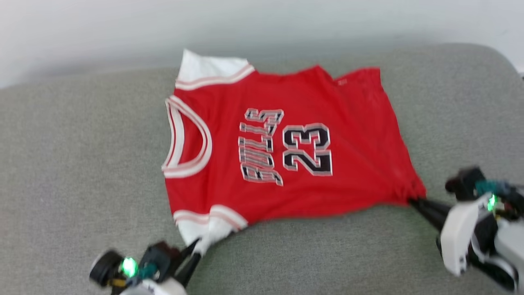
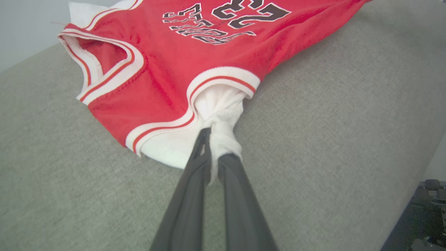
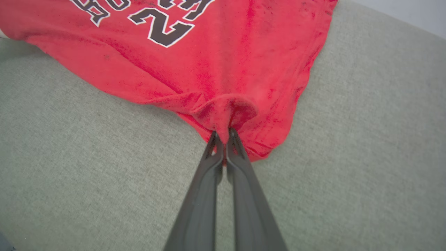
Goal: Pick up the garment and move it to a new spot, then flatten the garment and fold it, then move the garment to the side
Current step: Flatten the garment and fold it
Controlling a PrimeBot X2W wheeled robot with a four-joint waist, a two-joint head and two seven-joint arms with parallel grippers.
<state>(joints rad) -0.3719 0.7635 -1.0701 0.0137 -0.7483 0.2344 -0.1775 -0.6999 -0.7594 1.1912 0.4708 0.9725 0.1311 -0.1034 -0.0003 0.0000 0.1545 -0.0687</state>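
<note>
Pinched at two corners: left gripper (image 2: 215, 146) on sleeve, right gripper (image 3: 222, 134) on hem

Closest to me, my left jaws are squeezed almost together around the bunched white sleeve, and my right jaws are closed tight on a puckered corner of the red hem. The garment (image 1: 352, 135) lies spread face up between them on a grey fabric cushion (image 1: 82, 172), with the neckline towards my left. Grey fabric surrounds it on every side, and a pale wall (image 1: 123, 24) rises behind. Beyond the cushion's edge sits dark equipment (image 2: 430, 212) I cannot identify.
</note>
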